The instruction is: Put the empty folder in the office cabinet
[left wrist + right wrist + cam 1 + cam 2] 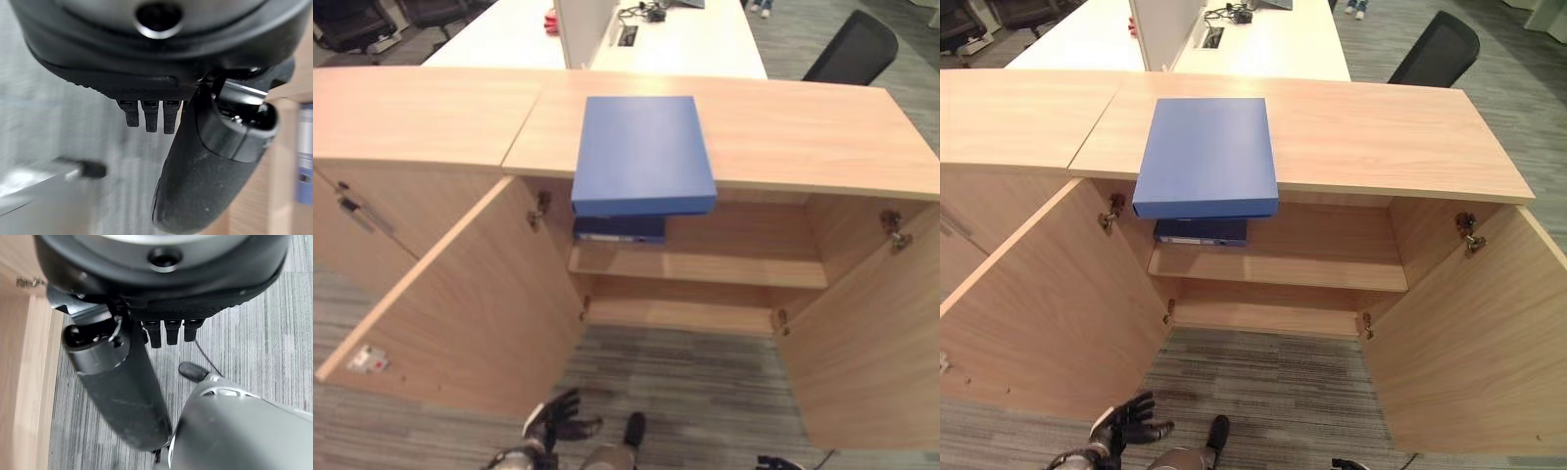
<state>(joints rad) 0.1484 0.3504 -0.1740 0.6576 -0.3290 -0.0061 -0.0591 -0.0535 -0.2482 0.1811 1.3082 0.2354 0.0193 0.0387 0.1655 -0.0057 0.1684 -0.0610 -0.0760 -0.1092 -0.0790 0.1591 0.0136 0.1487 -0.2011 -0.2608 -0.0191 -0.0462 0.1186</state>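
The left hand point(556, 419) hangs low over the carpet with fingers relaxed and spread, holding nothing. The right hand point(146, 333) also hangs empty, fingers straight. The blue folder point(642, 153) lies flat on the cabinet top point(803, 132), overhanging its near edge above the open shelf point(744, 266). Nothing is grasped yet; next, reach up and grip the folder.

From the head we look steeply down with both eyes at the open cabinet point(705, 294), its top at 12 o'clock, carpet point(1273, 382) at 6; the two share nearly the whole scene. Each wrist view sits very close behind its own hand, left hand point(195, 186) and right hand point(122, 391), facing the carpet.
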